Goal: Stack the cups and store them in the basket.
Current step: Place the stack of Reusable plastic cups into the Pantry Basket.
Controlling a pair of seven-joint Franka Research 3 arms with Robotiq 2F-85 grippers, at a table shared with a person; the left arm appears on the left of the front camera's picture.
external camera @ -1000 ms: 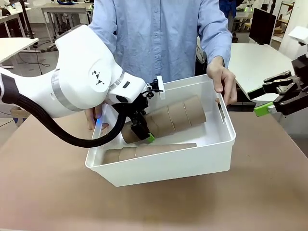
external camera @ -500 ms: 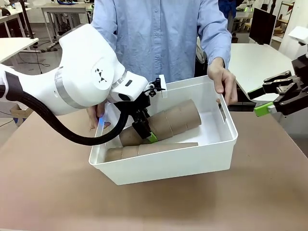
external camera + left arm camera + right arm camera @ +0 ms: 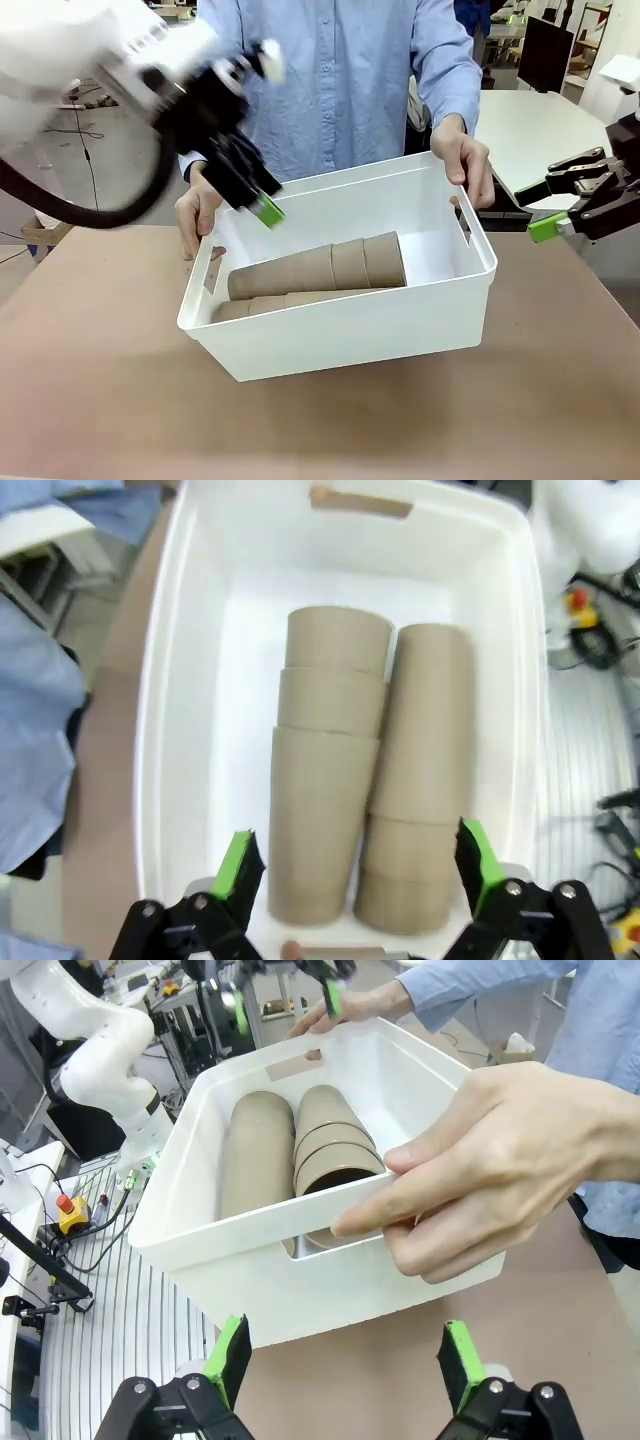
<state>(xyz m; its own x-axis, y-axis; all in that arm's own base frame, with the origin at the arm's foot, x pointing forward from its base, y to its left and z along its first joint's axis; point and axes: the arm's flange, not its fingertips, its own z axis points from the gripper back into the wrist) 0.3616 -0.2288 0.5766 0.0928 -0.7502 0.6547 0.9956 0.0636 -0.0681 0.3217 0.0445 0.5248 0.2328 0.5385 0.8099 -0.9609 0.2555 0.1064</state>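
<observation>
Two stacks of brown paper cups lie on their sides, side by side, in the white basket (image 3: 350, 335): one stack (image 3: 320, 268) behind, the other (image 3: 265, 305) against the front wall. My left gripper (image 3: 262, 203) hangs open and empty above the basket's far left corner. In the left wrist view its open fingers (image 3: 358, 872) frame both stacks (image 3: 325, 770) (image 3: 425, 740) inside the basket (image 3: 190, 680). My right gripper (image 3: 533, 210) stands open off to the right, clear of the basket. Its wrist view shows the basket (image 3: 230, 1270) and the cups (image 3: 335, 1150) beyond its open gripper (image 3: 345, 1360).
A person at the far side holds the basket by both short ends, one hand (image 3: 200, 215) at the left rim and the other hand (image 3: 465, 165) at the right rim, seen close up as a hand (image 3: 500, 1175). The basket is held tilted above the brown table (image 3: 100, 400).
My left gripper has let go of the stack of cups and risen up and to the left out of the basket. That stack now lies in the basket. The right arm is still.
</observation>
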